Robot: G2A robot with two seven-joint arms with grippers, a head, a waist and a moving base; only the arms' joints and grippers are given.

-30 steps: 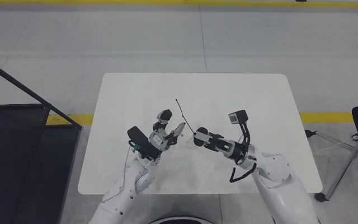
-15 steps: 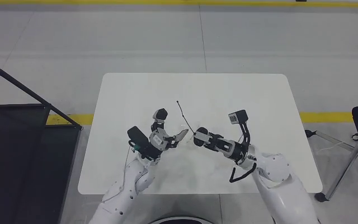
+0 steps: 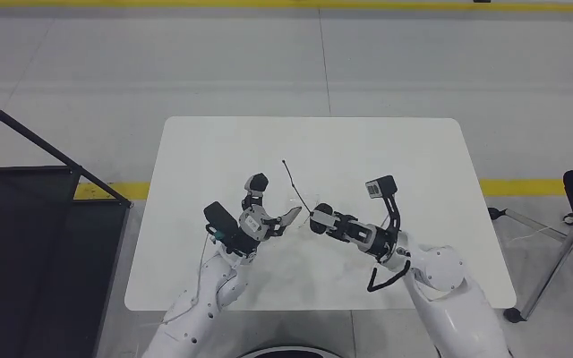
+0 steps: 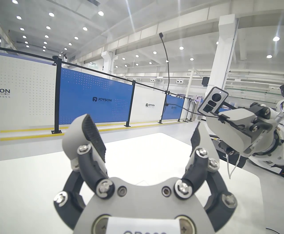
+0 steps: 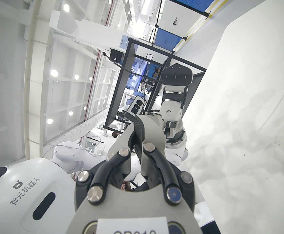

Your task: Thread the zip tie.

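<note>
**A Big Robot Work Hall**

This place is a very big work hall, like a factory. The ceiling (image 4: 142,26) is high, with many round lights (image 4: 51,14) and thick white pillars (image 4: 224,55). Far off stand low walls of blue boards (image 4: 95,97) and white boards in black frames. The floor (image 3: 179,63) is smooth and grey, with yellow lines (image 3: 524,186) painted on it. A plain white table (image 3: 403,152) stands on it. Tall white shelves (image 5: 66,73) stand far off.

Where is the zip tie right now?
In the top view, the zip tie sticks out from the shut right hand near the middle of the table, just beside the open left hand.
</note>
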